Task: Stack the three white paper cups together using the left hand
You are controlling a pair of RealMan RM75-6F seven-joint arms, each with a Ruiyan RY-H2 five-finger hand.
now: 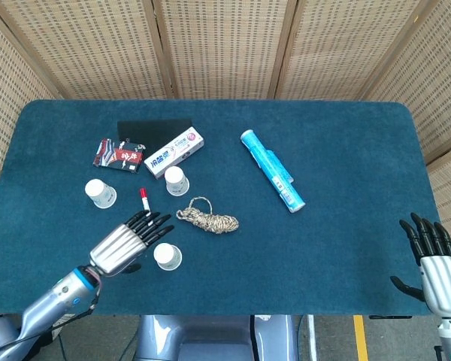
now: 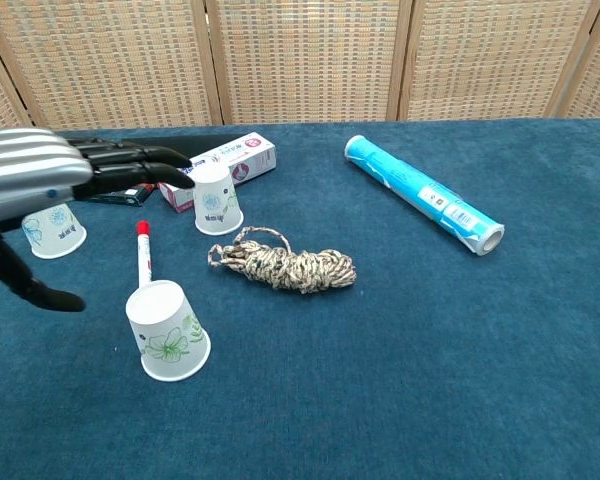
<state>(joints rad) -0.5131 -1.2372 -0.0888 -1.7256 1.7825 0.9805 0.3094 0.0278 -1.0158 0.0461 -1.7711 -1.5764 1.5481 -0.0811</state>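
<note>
While over bench, left hand: fingers spread, holding nothing, just left of nearest cup.
Other cups: far-left cup, middle cup beside toothpaste box, all upside down, apart.
Right hand: head view only, fingers spread, empty.
Chest view only: floral print on cups.

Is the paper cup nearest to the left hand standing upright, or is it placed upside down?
Upside down. In the chest view the paper cup rests on its wide rim, with its narrower closed base on top, beside the left hand.

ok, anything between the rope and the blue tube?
Nothing. In both views only bare blue cloth lies between the rope and the tube; the cups and marker sit on the rope's other side.
</note>
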